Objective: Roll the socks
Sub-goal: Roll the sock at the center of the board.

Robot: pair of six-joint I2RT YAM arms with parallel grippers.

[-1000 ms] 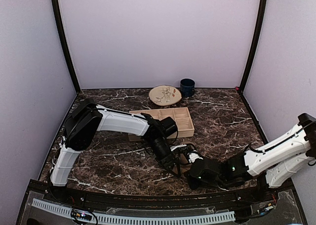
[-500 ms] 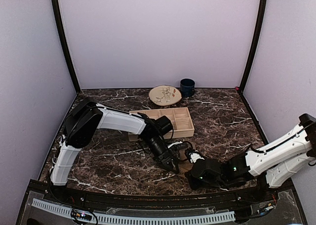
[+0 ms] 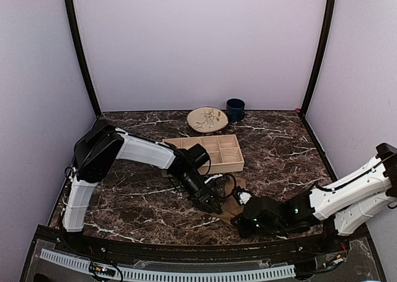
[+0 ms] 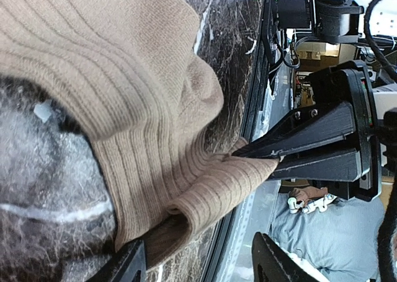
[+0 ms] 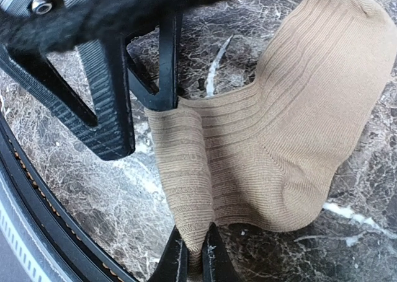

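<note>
Soft, even light; blur only close to the lenses.
From above you get bright pale walls (image 3: 198,46) and a dark marble table (image 3: 279,152) with faint shadows under the arms. Your left wrist view keeps the tan sock (image 4: 124,96) crisp, but its right edge washes out. In your right wrist view the left gripper (image 5: 141,108) body smears at the top edge.

Pale lilac walls (image 3: 198,40) enclose a dark marble table (image 3: 279,152).

White shells, black joints and thin black cables on left arm (image 3: 146,152) and right arm (image 3: 347,194); left claw (image 5: 141,128) ribbed black.
</note>
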